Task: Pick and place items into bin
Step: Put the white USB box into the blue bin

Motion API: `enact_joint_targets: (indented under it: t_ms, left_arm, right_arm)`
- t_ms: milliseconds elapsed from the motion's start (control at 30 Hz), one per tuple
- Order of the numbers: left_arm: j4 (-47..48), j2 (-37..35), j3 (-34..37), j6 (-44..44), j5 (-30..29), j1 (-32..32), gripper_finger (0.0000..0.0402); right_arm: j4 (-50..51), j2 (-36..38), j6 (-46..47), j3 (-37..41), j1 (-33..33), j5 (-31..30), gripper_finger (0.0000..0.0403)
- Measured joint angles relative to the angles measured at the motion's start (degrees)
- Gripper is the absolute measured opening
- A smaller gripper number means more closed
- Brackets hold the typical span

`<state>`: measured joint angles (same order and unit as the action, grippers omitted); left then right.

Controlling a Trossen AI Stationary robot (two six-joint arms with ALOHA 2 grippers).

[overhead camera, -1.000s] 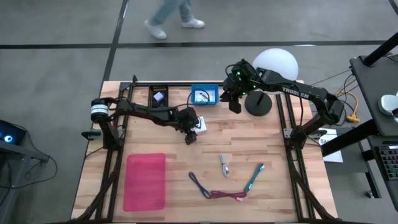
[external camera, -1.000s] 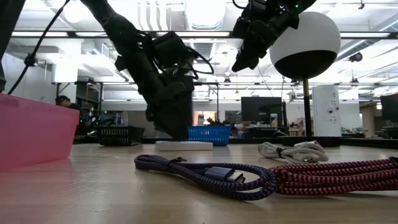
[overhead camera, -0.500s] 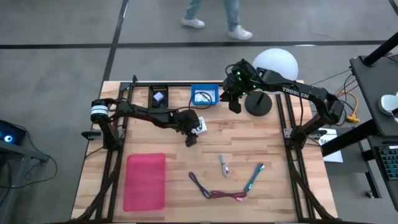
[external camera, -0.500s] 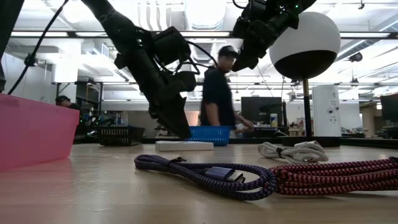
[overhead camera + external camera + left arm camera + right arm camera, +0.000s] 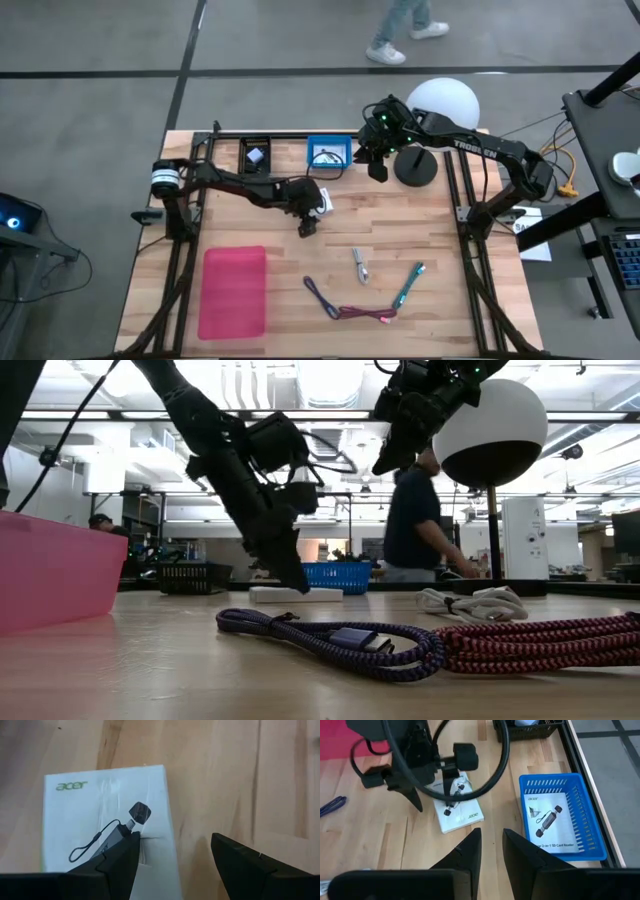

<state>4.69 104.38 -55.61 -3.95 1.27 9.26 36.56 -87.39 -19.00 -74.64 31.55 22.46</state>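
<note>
My left gripper (image 5: 306,226) (image 5: 172,865) is open, low over the table's middle, with its fingers over one side edge of a white "acer" box (image 5: 322,200) (image 5: 107,820) that lies flat on the wood. My right gripper (image 5: 379,166) (image 5: 491,845) hangs high beside the blue bin (image 5: 328,153); its fingers are a narrow gap apart and hold nothing. A second white box (image 5: 551,819) lies in that bin. A lavender-grey piece (image 5: 255,155) sits in the black bin. The white cable (image 5: 359,265), teal cable (image 5: 408,285) and purple-pink cord (image 5: 345,307) lie near the front edge. My left gripper has one finger (image 5: 117,862) above the box's side edge (image 5: 167,840) and the other over bare wood, coming down from above. I cannot tell whether the finger touches the box, which lies flat on the table.
A pink bin (image 5: 235,290) stands at the front left. The white globe lamp (image 5: 445,100) on its black base (image 5: 415,167) stands just right of my right gripper. A person walks past beyond the table's far edge (image 5: 410,520). Bare wood lies between the box and the white cable.
My left gripper has tipped and shifted slightly over the box; the box has stayed in place. A person has walked across behind the table toward the right.
</note>
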Motion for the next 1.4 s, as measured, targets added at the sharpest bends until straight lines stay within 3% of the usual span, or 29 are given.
enact_joint_targets:
  t_ms: [300,867,1400]
  left_arm:
    - [-1.59,2.79,0.02,-3.0,1.27,0.02,0.0212]
    - [-0.83,3.32,0.6,-3.29,1.91,-0.02,0.0042]
    - [-0.29,0.03,-0.35,-3.19,1.45,-0.02,0.0027]
  right_arm:
    - [0.04,0.0,-0.02,-0.02,0.0,0.0,0.0068]
    - [0.0,-0.04,-0.49,-0.02,-0.02,0.0,0.0068]
    - [0.02,-0.04,-0.68,-0.02,-0.02,0.0,0.0068]
